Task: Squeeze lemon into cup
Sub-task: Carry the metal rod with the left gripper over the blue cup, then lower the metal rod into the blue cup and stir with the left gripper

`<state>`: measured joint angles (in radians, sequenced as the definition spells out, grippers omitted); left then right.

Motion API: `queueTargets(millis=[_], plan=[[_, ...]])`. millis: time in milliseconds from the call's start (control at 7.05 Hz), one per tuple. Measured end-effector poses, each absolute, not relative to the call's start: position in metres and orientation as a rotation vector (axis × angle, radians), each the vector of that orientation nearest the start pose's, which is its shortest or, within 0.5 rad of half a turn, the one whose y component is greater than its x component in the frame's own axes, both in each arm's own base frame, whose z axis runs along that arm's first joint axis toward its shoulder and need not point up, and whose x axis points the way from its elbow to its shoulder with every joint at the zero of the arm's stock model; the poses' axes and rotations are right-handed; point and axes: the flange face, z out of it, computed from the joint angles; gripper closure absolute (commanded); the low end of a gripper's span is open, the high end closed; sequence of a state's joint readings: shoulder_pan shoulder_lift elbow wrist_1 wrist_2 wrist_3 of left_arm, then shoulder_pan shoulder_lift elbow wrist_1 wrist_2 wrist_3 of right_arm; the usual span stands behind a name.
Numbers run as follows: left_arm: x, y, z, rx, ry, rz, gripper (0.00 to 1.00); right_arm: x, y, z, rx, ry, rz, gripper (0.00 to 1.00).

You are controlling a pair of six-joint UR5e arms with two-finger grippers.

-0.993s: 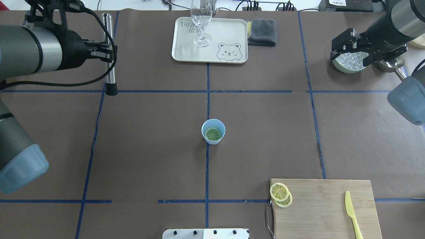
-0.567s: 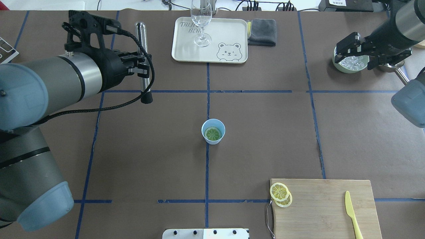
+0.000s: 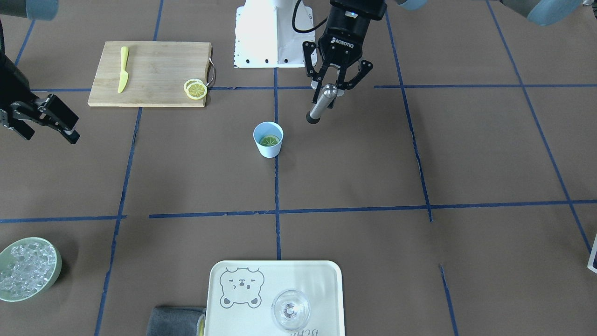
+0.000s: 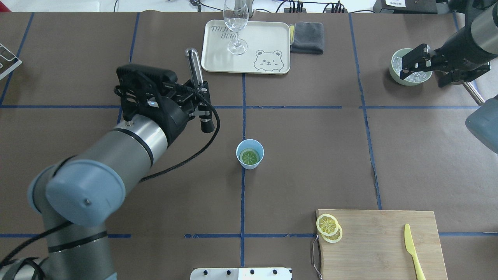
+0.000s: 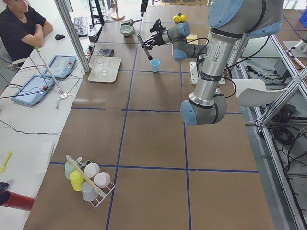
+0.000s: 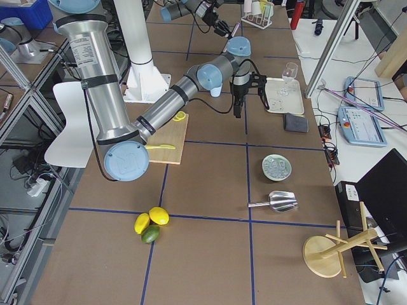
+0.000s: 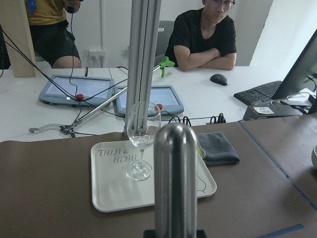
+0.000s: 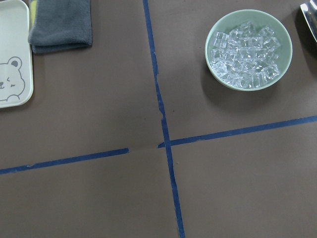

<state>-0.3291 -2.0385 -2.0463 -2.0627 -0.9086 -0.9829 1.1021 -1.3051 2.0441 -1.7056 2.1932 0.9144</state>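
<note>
The left pincer (image 4: pixel 200 103) is clamping a tilted steel rod (image 4: pixel 193 64) with a black tip, while the right pincer (image 4: pixel 422 79) is hanging wide apart and empty over bare table beside the bowl of ice (image 4: pixel 392 68). The cup (image 4: pixel 249 164) is standing upright on the surface (image 4: pixel 311 155) near the left pincer, to its right and closer to the robot's base, and is holding one lemon slice (image 4: pixel 249 156) flat inside. Two more slices (image 4: pixel 328 227) are lying overlapped on the cutting board (image 4: pixel 381 241), well apart from both pincers.

The cup (image 4: pixel 249 166) wall hides part of the lemon (image 4: pixel 249 156). Picture edges cut the metal rod (image 7: pixel 175 178) at its base, the far glass (image 4: pixel 235 23) at its rim, the knife (image 4: pixel 413 252) at its near end
</note>
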Motion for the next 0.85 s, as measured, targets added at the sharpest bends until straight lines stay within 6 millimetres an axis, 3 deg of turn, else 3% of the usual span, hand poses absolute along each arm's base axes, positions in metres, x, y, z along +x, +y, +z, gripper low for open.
queueTargets(millis=[425,851], plan=[[0.476,-0.317,0.148,1.195,0.907,-0.361,1.0,-0.169,-0.506,0.326,0.058,-0.828,0.237,0.0],[0.499,-0.311,0.133,1.238,0.887,-0.376,1.0,-0.167,-0.504,0.332,0.05,-0.822,0.242,0.0]])
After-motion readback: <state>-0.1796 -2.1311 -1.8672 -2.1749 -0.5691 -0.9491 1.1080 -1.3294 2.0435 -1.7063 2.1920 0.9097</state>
